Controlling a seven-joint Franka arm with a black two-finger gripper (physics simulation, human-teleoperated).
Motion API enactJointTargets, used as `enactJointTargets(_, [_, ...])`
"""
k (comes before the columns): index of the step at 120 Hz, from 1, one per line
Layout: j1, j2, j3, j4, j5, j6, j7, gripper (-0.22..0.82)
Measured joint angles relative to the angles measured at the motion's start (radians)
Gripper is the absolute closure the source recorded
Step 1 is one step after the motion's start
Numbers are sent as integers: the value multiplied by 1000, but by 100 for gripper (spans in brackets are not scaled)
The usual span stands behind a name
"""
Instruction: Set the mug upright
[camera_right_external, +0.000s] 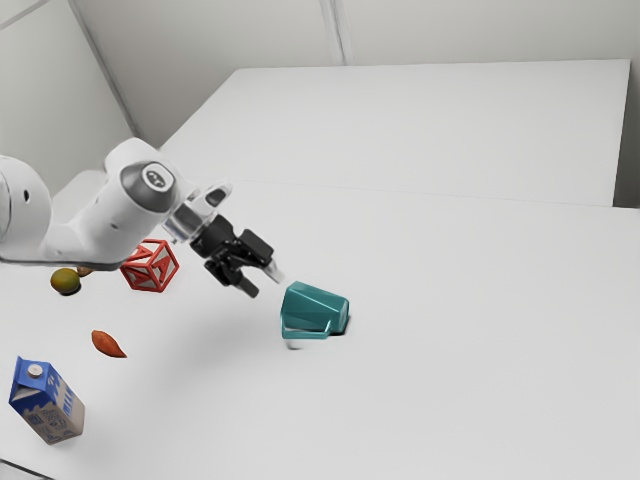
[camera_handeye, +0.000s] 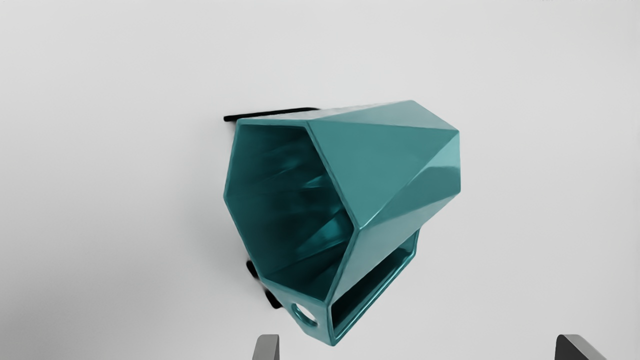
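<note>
Presently, the mug (camera_right_external: 315, 308) is seen on its side on the table (camera_right_external: 450, 400) near the spread pincer (camera_right_external: 263, 281), and may be rolled away if its handle (camera_right_external: 305, 335) is caught by one finger (camera_handeye: 267, 347).

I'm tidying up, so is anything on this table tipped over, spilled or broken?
Yes, the teal mug looks odd: it lies on its side on the table instead of standing on its base. I see no spill or breakage.

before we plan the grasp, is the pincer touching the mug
Apart. The wrist view shows bare table between the mug, handle included, and each side of the open pincer.
</note>
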Motion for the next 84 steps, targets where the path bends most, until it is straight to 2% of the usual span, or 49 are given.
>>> enactJointTargets(30, [19, 114, -2, 19, -150, 17, 208, 0])
enactJointTargets(68, [4, 163, -8, 28, -269, -1, 384, 0])
enactJointTargets(84, [3, 189, -9, 35, -294, -15, 435, 10])
